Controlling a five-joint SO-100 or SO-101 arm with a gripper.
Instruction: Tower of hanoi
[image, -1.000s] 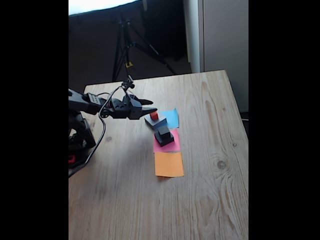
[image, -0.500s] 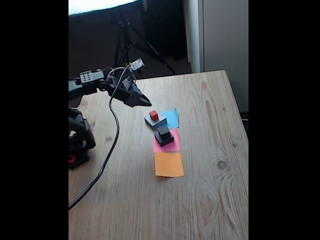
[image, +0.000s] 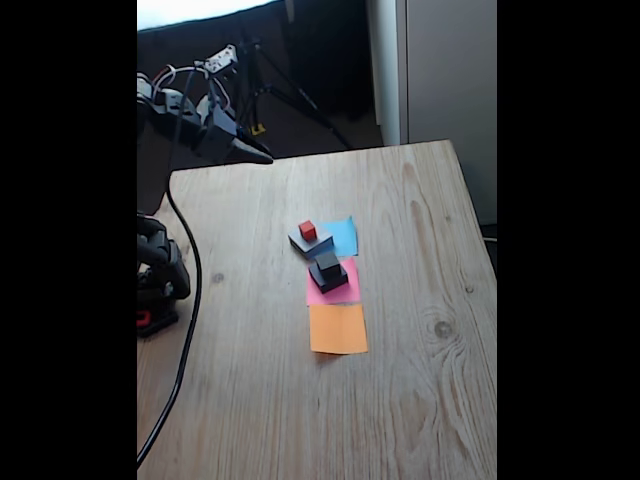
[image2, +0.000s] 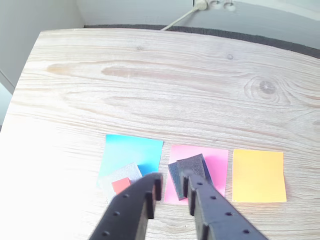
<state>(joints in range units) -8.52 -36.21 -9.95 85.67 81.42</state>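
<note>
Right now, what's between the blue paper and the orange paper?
The pink paper, carrying the two stacked black blocks, as the wrist view shows.

A home room or makeshift studio: a pale wooden table under the claw, a tripod on dark carpet behind it, white wall beyond

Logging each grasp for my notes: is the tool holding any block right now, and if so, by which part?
Nothing is held. The tool hangs high above the table with only a bare gap between its fingertips; the red cube rests on the grey block.
</note>
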